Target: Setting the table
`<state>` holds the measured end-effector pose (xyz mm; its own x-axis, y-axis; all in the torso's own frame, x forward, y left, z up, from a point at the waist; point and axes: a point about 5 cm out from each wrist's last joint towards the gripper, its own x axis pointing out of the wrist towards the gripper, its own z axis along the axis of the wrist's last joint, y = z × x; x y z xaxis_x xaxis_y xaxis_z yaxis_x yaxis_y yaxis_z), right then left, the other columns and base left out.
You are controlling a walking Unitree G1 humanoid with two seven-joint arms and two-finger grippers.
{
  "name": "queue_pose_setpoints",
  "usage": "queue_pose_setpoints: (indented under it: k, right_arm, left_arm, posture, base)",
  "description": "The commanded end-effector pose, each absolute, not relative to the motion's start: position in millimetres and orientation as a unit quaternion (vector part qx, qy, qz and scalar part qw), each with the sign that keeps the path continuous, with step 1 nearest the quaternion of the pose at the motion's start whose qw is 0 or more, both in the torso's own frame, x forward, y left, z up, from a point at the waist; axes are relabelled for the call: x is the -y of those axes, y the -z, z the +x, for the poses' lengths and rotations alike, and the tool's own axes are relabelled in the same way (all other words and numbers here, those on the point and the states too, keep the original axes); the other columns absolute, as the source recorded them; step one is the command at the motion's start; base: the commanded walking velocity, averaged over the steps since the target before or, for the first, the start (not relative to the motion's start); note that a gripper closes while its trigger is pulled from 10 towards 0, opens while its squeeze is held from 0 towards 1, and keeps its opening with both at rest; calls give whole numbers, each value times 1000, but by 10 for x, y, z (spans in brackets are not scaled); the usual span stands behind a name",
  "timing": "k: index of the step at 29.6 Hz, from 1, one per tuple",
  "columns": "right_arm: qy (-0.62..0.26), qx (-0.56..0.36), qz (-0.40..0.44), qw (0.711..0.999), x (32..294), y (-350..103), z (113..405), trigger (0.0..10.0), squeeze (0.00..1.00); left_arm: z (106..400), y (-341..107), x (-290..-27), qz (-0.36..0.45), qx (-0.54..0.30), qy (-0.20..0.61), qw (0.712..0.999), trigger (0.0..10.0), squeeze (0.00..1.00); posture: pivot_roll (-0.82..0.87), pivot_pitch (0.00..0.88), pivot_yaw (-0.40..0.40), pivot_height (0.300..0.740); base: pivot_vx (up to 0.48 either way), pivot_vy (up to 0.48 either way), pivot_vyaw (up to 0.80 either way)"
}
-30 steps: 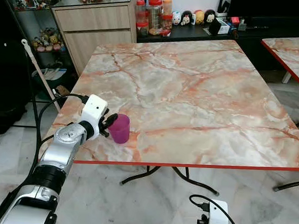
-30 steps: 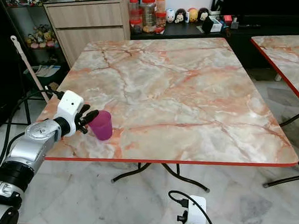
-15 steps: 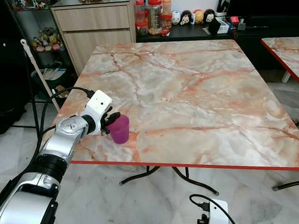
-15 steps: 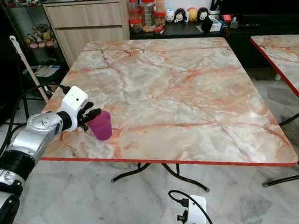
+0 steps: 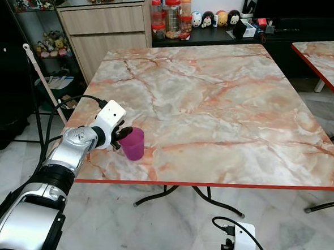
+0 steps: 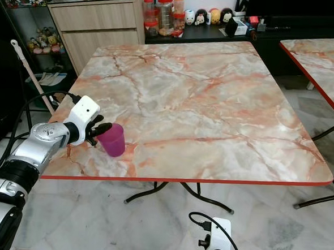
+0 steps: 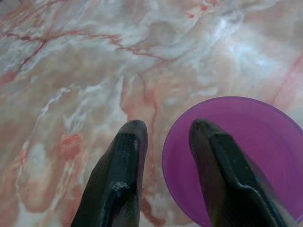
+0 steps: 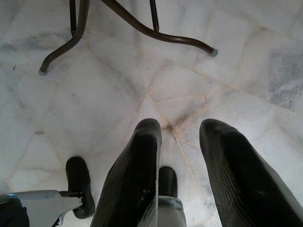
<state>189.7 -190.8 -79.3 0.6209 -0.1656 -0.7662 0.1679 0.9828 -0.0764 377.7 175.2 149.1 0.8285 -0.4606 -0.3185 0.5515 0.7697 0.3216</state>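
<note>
left gripper (image 5: pixel 123 139): at the cup's rim on the table, near the robot-side edge by the left corner. Fingers (image 7: pixel 124 165) apart, straddling the rim: one inside the cup, one outside over the marble. Whether they press the wall, can't tell.
cup (image 5: pixel 134 144): purple, upright, empty, on the table right at the fingertips.
table (image 5: pixel 214 99): marble top, red edge; extends ahead and to the right of the gripper.
right gripper (image 8: pixel 180 142): hangs low at the robot's side, fingers parted, holding nothing, pointing at the floor.
floor (image 8: pixel 118 71): pale tiles; table legs (image 8: pixel 156 33) ahead of the right gripper.
cabinet (image 5: pixel 105 25): far beyond the left gripper, past the table's far-left corner; jars (image 5: pixel 172 15) next to it.
</note>
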Motion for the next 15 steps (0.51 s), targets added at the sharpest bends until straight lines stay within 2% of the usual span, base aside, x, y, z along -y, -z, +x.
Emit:
queue_pose_setpoints:
  k: [1, 15]
  right_arm:
    - [95, -426, 7, 900, 1897, 792, 1901, 10000, 0]
    - [98, -425, 6, 900, 1925, 790, 1898, 10000, 0]
  left_arm:
    - [3803, -1557, -1827, 227, -113, 269, 929, 10000, 0]
    - [3808, -1477, -1800, 234, -135, 284, 920, 10000, 0]
  posture:
    - [5, 0, 104, 740]
    - [-1, 0, 101, 740]
  base:
    - [0, 0, 0]
    - [0, 0, 0]
